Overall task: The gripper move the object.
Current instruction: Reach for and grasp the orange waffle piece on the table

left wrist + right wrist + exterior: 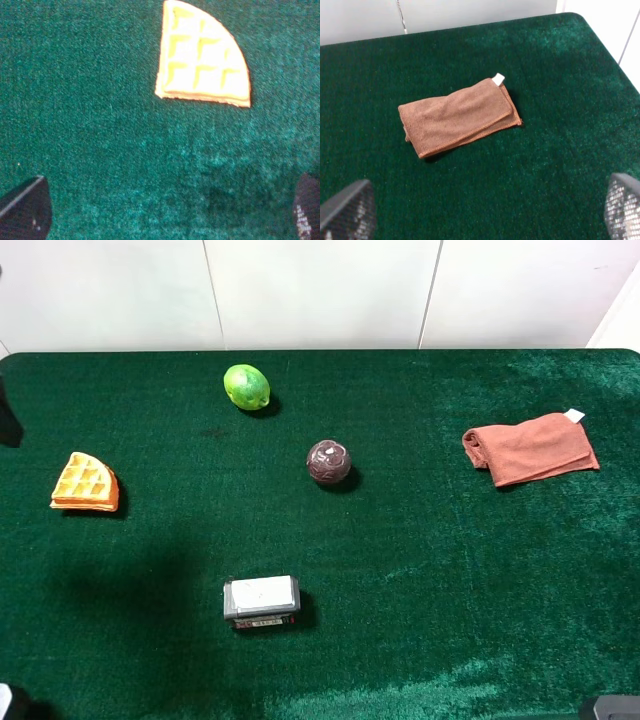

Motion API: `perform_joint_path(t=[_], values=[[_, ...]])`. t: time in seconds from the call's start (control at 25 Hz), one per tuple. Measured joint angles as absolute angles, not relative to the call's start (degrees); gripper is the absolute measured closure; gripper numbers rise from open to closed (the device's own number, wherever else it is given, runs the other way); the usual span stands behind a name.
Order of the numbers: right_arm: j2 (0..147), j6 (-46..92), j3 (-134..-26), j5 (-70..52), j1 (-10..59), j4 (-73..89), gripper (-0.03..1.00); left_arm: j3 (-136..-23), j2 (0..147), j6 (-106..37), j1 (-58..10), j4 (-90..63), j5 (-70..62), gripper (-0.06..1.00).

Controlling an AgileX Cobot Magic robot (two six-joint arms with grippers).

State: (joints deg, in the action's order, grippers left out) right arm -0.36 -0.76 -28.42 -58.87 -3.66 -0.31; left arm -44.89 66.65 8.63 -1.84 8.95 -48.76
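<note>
- Felt first: the green felt table (pixel 420 570) fills the high view, and the dark maroon round ball (pixel 328 461) near its middle is our marker.
- Next, the rust-brown folded cloth (pixel 530 448), well right of the ball. The right gripper (pixel 485 212) hangs back on its near side, fingers wide apart, nothing held.
- Then the grey-and-white flat box (pixel 262 599), on the near side of the ball and slightly left.
- Now the one that matters: the yellow-orange quarter-wedge toy waffle (pixel 85 483) lies flat, well left of the ball, with nothing touching it.
- The left gripper (pixel 165 215) hovers over bare felt just short of the waffle, fingers spread wide and empty.
- It looks light and stiff, with a slightly slick grid top. My call: straddle it and close low on the orange side walls, straight edge against curved edge.
- Last, the round green lime (pixel 246 386), beyond the ball and to its left.
</note>
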Motion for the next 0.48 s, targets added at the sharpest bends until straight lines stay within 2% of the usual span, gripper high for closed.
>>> perform_joint_path(t=[0.48], values=[[-0.36,-0.76,-28.42,-58.87,-3.66,-0.31,0.27,-44.89,79.84,9.19,1.62,9.40,-36.89,-0.05]])
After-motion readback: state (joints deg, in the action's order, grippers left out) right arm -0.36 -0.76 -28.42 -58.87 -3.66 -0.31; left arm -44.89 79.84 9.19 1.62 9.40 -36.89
